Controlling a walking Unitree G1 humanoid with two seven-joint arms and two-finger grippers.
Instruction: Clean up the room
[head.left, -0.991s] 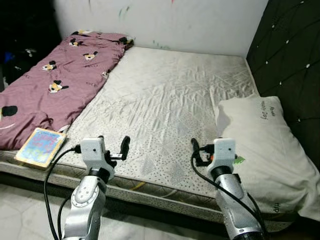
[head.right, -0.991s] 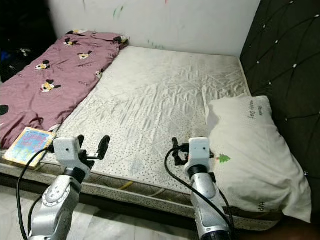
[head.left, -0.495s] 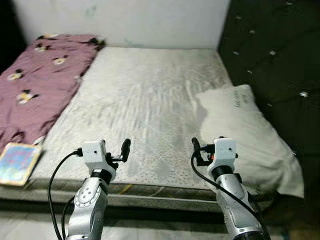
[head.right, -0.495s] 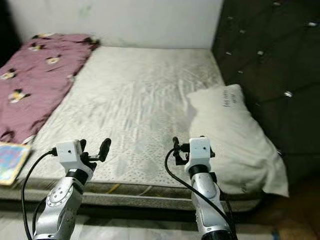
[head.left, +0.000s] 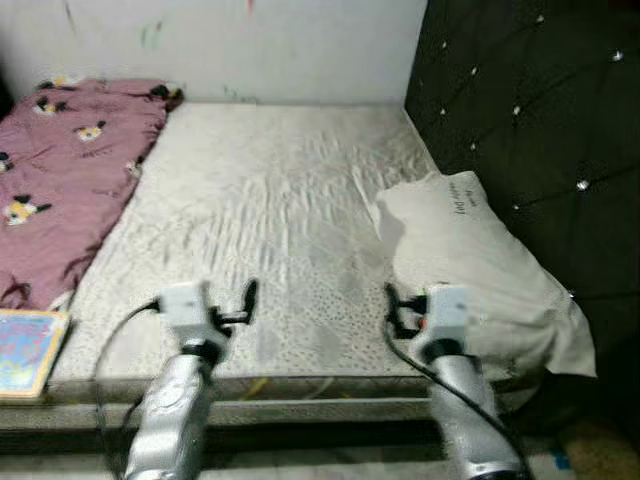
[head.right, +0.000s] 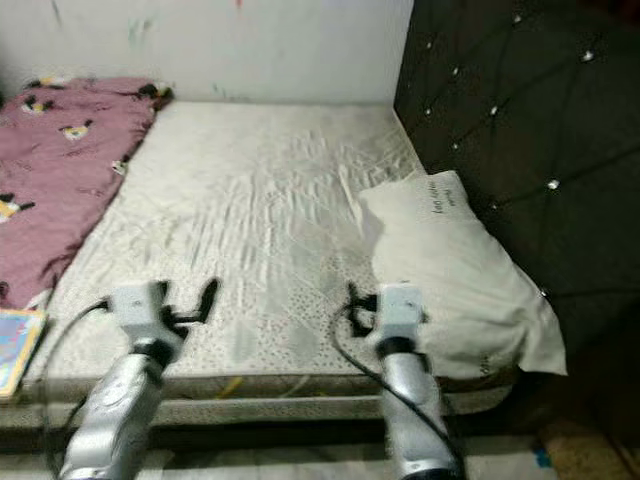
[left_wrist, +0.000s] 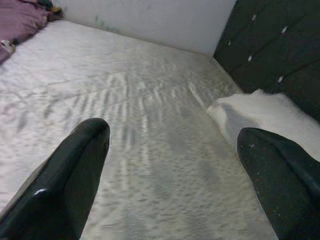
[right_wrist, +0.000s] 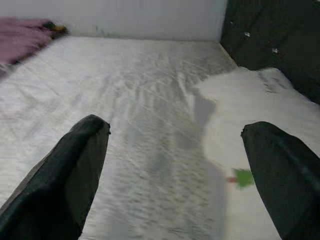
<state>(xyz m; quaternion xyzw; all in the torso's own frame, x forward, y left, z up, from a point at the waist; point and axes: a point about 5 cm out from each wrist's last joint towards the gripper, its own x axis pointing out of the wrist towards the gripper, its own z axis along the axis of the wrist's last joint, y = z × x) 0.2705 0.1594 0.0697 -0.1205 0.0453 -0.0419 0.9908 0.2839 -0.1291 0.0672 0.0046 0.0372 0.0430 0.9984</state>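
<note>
While both arms hover over the mattress (head.left: 270, 200) near edge, left gripper (left_wrist: 172, 150) & right gripper (right_wrist: 175, 150) have fingers spread wide, nothing held. White pillow (head.left: 470, 265) lies at mattress right edge by the dark tufted headboard (head.left: 530, 120). Maroon blanket (head.left: 60, 170) covers the left side; colourful book (head.left: 25, 350) sits at near-left corner.
</note>
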